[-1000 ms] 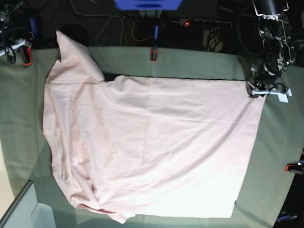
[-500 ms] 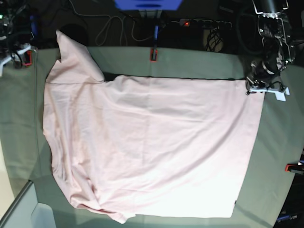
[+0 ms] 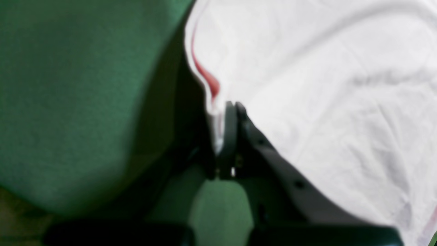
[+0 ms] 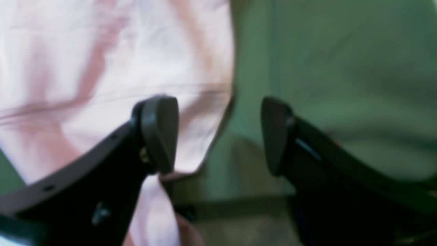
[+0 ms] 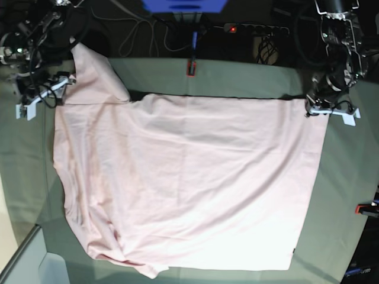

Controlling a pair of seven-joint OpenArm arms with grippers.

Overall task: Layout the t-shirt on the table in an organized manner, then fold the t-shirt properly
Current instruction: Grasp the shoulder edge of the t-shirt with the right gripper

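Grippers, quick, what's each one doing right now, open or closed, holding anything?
Left gripper: shut on the t-shirt hem corner.
Right gripper: open, holding nothing, poised over the t-shirt's edge.

Both wrist views reach us blurred. We cannot find any print on the t-shirt [image 5: 189, 177]. Its lower hem lies just inside the bottom edge of the base view, and the table [image 5: 349, 177] runs off the right edge.

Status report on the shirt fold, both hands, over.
Left hand shut on the t-shirt edge. Right hand open, at the shirt's edge near the sleeve, holding nothing. Shirt spread on the table, unfolded. Nothing in the way.
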